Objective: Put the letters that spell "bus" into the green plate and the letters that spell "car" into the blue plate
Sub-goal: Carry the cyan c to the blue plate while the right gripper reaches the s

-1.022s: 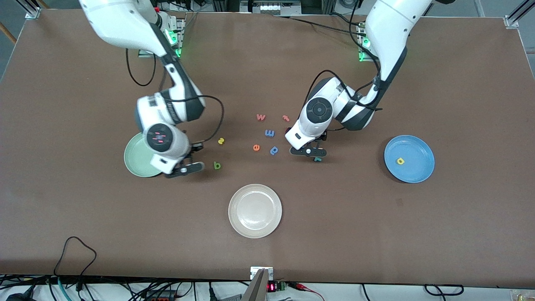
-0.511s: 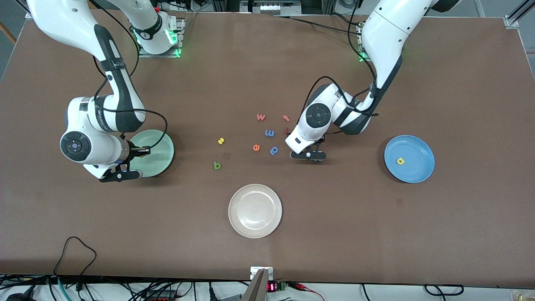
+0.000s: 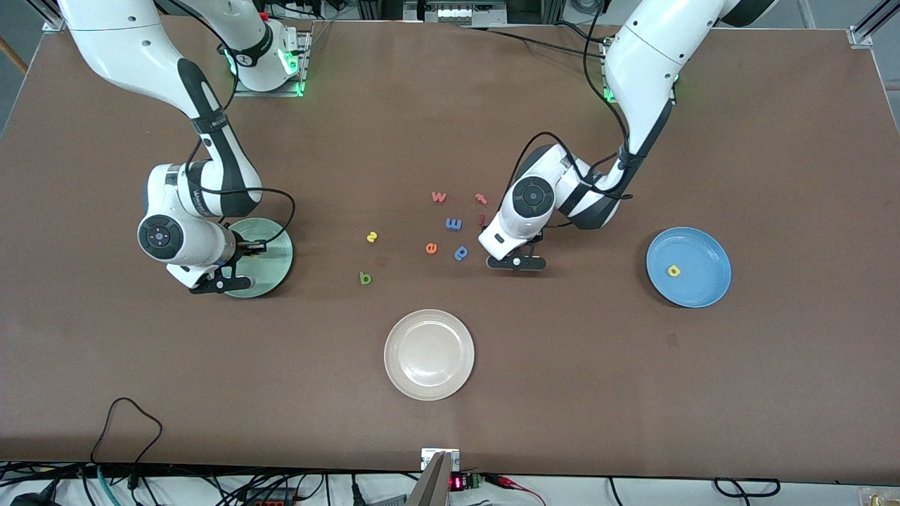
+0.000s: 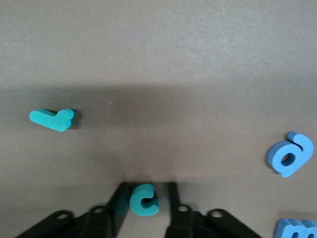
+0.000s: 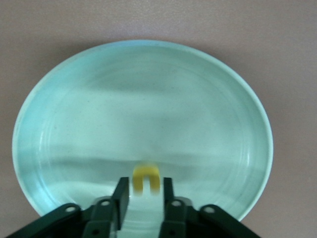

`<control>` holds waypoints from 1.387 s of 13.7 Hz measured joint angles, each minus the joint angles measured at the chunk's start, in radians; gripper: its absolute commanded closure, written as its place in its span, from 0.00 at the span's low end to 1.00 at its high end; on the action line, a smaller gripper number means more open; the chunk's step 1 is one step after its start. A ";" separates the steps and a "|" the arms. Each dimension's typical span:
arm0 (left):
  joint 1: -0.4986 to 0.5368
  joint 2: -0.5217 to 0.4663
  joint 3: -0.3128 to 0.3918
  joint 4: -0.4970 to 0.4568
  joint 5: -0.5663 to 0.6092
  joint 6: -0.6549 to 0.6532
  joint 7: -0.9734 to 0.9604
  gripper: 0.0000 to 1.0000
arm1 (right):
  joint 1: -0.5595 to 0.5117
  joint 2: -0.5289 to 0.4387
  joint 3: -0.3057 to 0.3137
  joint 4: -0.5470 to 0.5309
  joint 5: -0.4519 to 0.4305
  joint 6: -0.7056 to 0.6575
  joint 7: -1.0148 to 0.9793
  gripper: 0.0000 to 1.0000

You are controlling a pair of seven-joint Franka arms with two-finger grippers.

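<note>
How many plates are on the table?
3. The green plate lies toward the right arm's end, the blue plate toward the left arm's end, and the cream-white plate between them, nearest the front camera.

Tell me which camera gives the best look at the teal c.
The left wrist view: the teal c lies on the table between the left gripper fingers, its shape plain. In the front view that gripper hides it. The right wrist view shows only the green plate and a yellow letter.
</note>
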 measured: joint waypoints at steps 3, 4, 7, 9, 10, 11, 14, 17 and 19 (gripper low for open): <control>0.002 -0.003 0.004 0.008 0.002 -0.026 0.000 0.87 | 0.002 -0.028 0.019 0.077 0.005 -0.103 0.000 0.00; 0.006 -0.010 0.008 0.016 0.005 -0.063 0.008 0.86 | 0.004 -0.040 0.039 0.125 0.028 -0.161 0.001 0.09; 0.082 -0.097 0.018 0.056 0.014 -0.238 0.135 0.86 | 0.037 -0.058 0.090 0.198 0.155 -0.218 0.006 0.61; 0.183 -0.165 0.026 0.057 0.018 -0.335 0.282 0.86 | 0.096 -0.049 0.095 0.199 0.178 -0.218 0.049 0.60; 0.235 -0.177 0.031 0.054 0.039 -0.353 0.347 0.86 | 0.124 -0.040 0.096 0.199 0.178 -0.218 0.085 0.58; 0.286 -0.178 0.033 0.049 0.083 -0.360 0.398 0.86 | 0.149 -0.028 0.096 0.199 0.178 -0.217 0.117 0.57; 0.402 -0.162 0.036 0.020 0.158 -0.361 0.497 0.86 | 0.198 0.017 0.097 0.198 0.181 -0.193 0.157 0.57; 0.482 -0.150 0.039 -0.009 0.211 -0.359 0.592 0.82 | 0.235 0.057 0.097 0.199 0.183 -0.143 0.217 0.57; 0.547 -0.150 0.040 -0.037 0.220 -0.355 0.672 0.40 | 0.257 0.075 0.097 0.199 0.184 -0.125 0.259 0.57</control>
